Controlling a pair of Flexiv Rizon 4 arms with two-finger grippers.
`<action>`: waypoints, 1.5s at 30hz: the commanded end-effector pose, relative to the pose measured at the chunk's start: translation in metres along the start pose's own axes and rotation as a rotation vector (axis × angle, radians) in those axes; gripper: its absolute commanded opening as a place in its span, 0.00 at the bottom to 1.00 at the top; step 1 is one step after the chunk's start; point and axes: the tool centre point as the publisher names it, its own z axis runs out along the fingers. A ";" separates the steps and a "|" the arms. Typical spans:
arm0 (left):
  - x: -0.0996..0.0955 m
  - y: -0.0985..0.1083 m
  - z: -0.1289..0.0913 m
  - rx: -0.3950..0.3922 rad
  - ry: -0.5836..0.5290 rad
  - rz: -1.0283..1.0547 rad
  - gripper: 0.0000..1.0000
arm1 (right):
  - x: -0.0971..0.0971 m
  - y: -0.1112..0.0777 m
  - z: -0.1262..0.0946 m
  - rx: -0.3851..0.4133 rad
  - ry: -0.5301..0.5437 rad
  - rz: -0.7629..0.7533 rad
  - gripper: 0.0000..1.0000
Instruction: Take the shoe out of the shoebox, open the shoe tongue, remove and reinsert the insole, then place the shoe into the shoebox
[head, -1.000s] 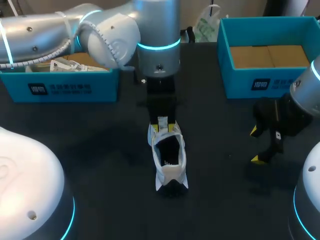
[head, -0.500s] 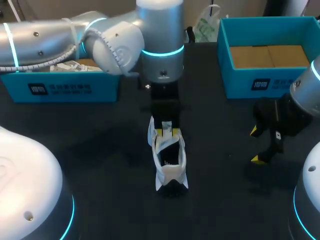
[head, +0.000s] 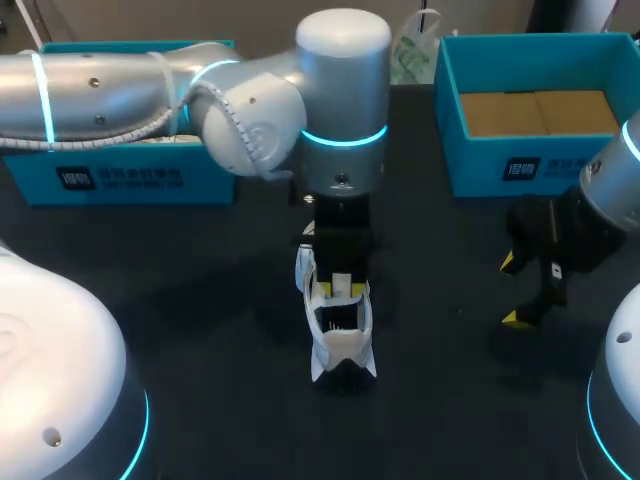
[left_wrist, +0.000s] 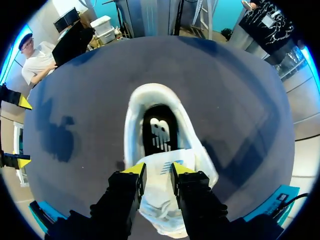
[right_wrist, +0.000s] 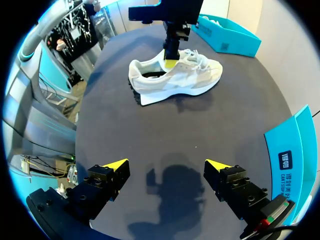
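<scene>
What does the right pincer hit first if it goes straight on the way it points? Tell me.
The right pincer, open, would likely meet the bare table just ahead. The shoe lies farther off, seemingly out of that line; depth is unclear.

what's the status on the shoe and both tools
Left tool shut on tongue. Shoe upright on table. Right tool open, clear of shoe. Nothing blocking the shoe.

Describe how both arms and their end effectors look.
The left arm and right arm are smooth silver-grey with rounded joint housings ringed by glowing cyan bands. The left arm carries a ribbed white cable hose. The left end effector and right end effector are boxy and black, with two fingers each, tipped bright yellow.
</scene>
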 end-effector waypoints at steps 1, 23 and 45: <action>0.005 -0.004 -0.012 -0.025 -0.016 -0.001 0.33 | 0.001 0.000 0.000 0.001 -0.002 0.000 1.00; 0.024 -0.009 -0.033 -0.071 -0.098 -0.091 0.40 | 0.001 0.000 0.000 0.001 -0.002 0.000 1.00; 0.027 -0.021 -0.077 0.081 -0.056 -0.455 1.00 | 0.001 0.000 0.000 0.001 -0.002 0.000 1.00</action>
